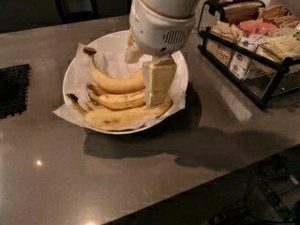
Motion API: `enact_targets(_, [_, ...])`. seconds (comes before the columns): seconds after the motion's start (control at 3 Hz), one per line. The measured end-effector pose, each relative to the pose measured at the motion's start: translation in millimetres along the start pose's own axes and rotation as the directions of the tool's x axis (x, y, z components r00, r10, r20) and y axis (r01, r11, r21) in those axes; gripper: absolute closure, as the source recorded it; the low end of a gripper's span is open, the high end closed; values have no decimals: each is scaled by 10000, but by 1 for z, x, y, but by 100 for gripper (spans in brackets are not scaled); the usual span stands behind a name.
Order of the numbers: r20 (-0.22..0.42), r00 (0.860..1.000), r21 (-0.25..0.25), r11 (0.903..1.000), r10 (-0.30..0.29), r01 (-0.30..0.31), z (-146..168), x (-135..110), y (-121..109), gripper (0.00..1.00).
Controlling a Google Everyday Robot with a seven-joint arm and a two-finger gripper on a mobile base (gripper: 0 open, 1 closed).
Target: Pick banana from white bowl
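Observation:
The white bowl (70,74) sits on the grey countertop, lined with crumpled white paper. Three yellow bananas lie in it side by side, stems to the left: a top one (115,84), a middle one (119,100) and a bottom one (122,117). My gripper (152,95) hangs from the white arm housing (161,22) over the right half of the bowl. It reaches down onto the right ends of the top and middle bananas. The arm hides the back right part of the bowl.
A black wire rack (255,86) filled with snack packets stands close to the right of the bowl. A black mat (11,95) lies at the left edge. The countertop's front edge runs diagonally at the lower right. A dark stand (72,1) is behind the counter.

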State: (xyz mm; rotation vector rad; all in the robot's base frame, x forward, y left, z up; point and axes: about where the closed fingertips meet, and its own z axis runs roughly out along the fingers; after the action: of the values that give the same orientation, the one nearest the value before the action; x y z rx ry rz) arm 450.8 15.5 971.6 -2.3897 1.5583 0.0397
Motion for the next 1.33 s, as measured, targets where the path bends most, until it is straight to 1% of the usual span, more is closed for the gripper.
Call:
enact_targets(0.33, [59, 9999, 21, 9999, 160, -161, 5, 4, 0, 33])
enact_targets(1.0, [100, 9987, -176, 9986, 496, -495, 18, 13, 7, 33])
enact_targets(1.33, [99, 9987, -182, 9986, 505, -503, 18, 13, 7, 36])
